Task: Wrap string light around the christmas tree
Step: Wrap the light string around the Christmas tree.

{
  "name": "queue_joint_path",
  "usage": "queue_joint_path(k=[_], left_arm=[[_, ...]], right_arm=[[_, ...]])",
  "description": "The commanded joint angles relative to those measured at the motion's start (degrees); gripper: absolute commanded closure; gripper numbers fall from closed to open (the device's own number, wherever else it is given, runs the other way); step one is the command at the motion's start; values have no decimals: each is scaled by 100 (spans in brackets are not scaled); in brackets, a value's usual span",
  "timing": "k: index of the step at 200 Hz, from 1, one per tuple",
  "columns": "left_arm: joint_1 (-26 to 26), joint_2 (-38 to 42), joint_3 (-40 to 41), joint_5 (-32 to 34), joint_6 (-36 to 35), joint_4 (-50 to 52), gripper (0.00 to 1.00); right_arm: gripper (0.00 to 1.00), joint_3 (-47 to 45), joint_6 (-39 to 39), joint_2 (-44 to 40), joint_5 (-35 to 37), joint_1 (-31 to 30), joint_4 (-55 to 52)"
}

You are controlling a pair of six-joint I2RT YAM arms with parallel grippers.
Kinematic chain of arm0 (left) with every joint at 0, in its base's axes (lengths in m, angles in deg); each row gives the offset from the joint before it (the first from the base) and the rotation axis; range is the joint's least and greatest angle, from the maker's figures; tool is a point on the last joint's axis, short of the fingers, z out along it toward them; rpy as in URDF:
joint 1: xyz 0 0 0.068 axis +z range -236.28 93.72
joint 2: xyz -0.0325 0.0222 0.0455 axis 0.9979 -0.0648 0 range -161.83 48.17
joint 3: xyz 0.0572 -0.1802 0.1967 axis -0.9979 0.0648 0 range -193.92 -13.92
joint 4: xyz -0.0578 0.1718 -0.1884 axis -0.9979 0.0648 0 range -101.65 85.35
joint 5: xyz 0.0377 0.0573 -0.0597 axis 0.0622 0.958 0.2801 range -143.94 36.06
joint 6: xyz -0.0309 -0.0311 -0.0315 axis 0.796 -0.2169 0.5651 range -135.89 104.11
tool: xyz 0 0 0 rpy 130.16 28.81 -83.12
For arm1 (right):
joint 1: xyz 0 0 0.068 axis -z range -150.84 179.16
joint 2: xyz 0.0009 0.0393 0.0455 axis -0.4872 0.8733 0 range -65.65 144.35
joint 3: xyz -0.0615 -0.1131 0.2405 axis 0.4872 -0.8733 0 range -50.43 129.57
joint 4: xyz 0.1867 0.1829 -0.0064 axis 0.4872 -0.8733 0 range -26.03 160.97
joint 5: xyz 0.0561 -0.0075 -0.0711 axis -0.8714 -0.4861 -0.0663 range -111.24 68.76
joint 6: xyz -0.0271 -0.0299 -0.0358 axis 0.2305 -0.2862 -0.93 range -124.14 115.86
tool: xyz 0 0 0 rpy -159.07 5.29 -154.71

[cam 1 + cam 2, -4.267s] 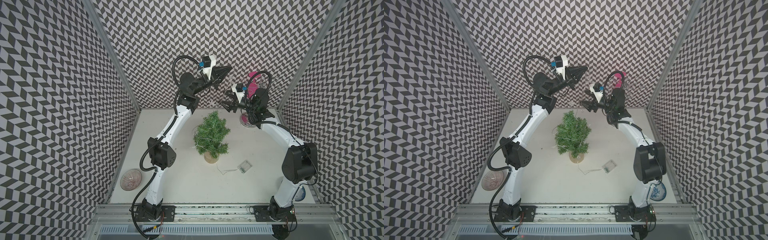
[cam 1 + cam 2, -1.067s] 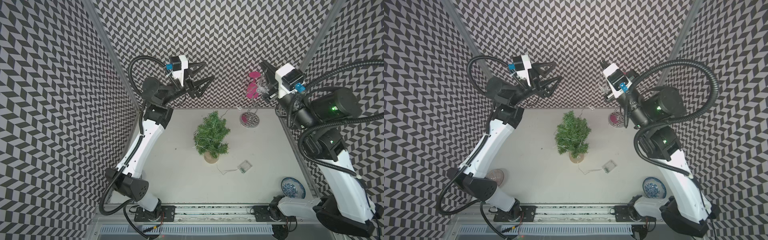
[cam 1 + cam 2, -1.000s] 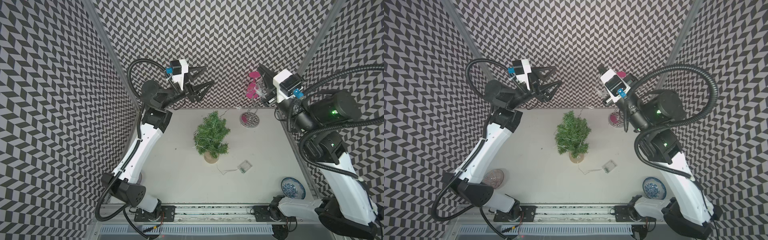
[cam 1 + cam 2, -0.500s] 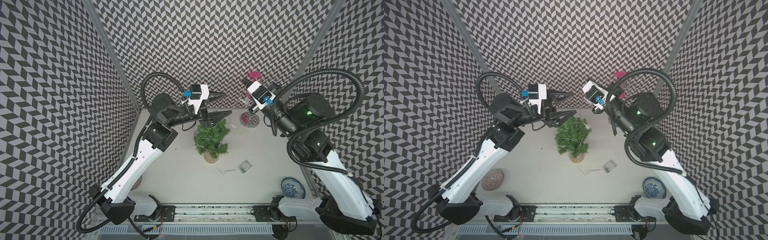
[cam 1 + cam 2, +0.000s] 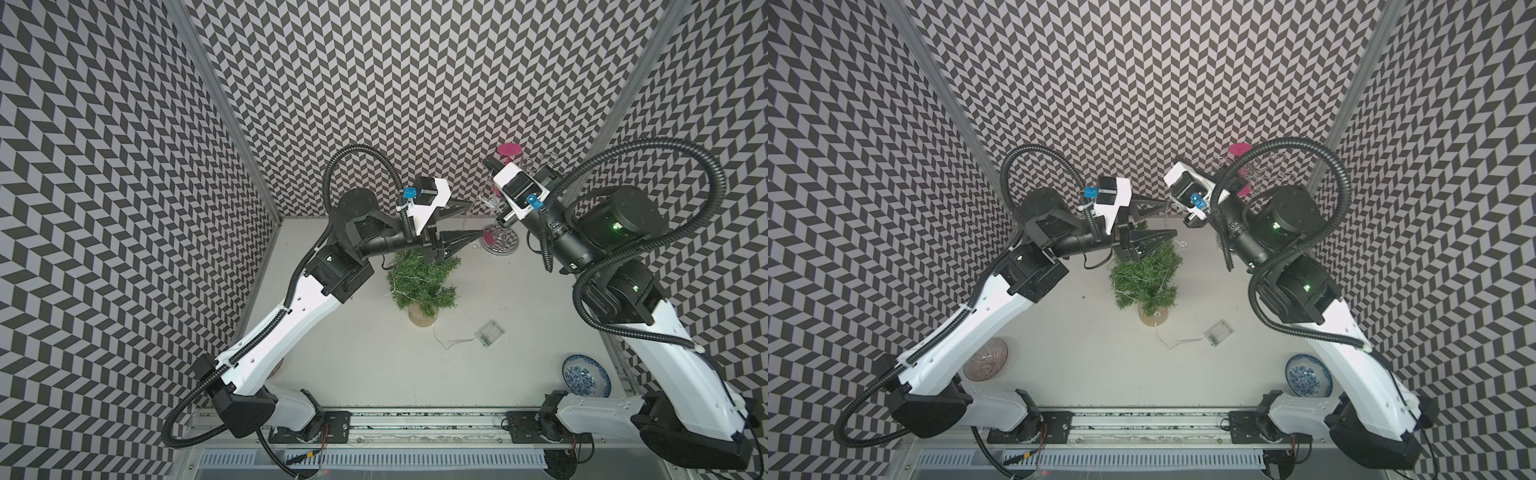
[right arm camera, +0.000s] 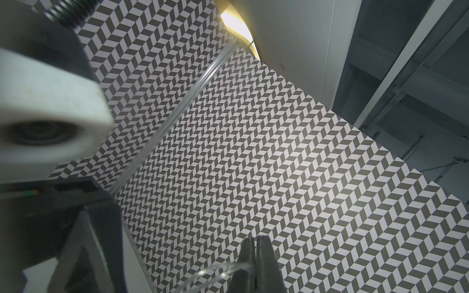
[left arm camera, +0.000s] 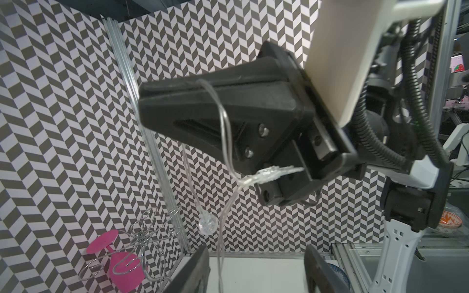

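Aloft, right hand (image 6: 255, 243) pinches the string light (image 7: 225, 132), left hand (image 5: 477, 218) half-open beside it, clear above the christmas tree (image 5: 424, 282).

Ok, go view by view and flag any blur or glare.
Left wrist view: right gripper close and soft, string light on it readable. Right wrist view: left arm's camera housing badly blurred, lamp glaring. Both top views: sharp.

Left gripper (image 5: 1172, 217): jaws apart. Just below: green tree (image 5: 1144, 282). Well apart: string light (image 5: 1183, 341) trailing from tree base to clear battery box (image 5: 1219, 331). Farther off: blue bowl (image 5: 1308, 380).
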State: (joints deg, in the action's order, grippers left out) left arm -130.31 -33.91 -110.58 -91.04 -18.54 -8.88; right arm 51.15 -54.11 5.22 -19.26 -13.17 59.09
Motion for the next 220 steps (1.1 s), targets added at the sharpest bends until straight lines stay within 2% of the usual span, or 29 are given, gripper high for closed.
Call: queue_joint_path(k=[1, 23, 49, 112, 157, 192, 220], left_arm=[[-35, -106, -273, 253, -15, 131, 44], [-49, -117, -289, 273, 23, 49, 64], [-53, 25, -129, 346, 30, -23, 100], [-64, 1189, 1071, 941, 32, -471, 100], [-36, 1519, 1516, 1133, 56, -388, 100], [-38, 1674, 1921, 900, 241, -615, 100], [-36, 1880, 2284, 1020, 308, -663, 100]], right_arm=[[100, -47, -72, -126, 55, -57, 293], [100, -39, -74, -147, 70, -56, 263], [100, -70, -249, -149, 201, -57, 285], [100, -312, -204, -162, 199, -57, 271], [100, -487, -144, -118, 126, -122, 342], [100, -687, -144, -159, 156, -140, 608], [100, -659, -144, -114, 169, -144, 593]])
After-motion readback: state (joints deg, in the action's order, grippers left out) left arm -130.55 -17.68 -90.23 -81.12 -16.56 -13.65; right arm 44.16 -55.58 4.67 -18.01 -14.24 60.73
